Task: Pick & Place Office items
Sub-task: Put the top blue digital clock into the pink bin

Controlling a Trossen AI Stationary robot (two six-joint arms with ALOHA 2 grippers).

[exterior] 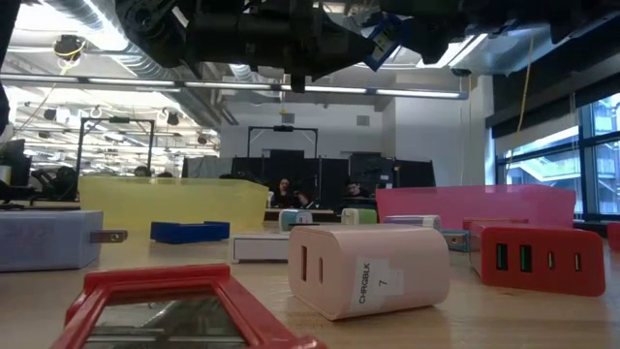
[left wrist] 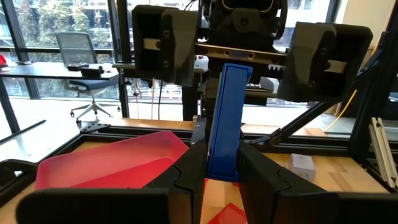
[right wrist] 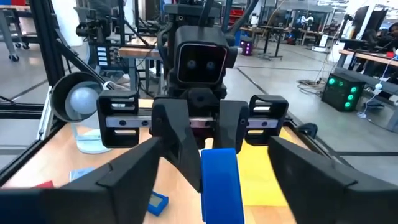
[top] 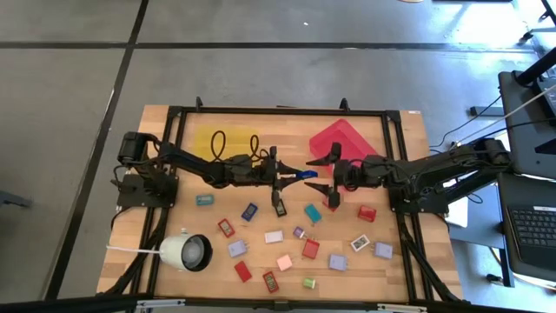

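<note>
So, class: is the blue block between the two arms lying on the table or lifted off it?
Lifted. The left gripper is shut on the blue block, holding it on edge above the table, between the right gripper's open fingers.

floor [top: 287,69]: plain grey concrete w/ dark seams | ceiling lights [exterior: 320,89]: long strips, exposed ducts | windows [exterior: 596,160]: tall, daylight coming in | office chair [left wrist: 81,68] by a desk | people seated way back at monitors
</note>
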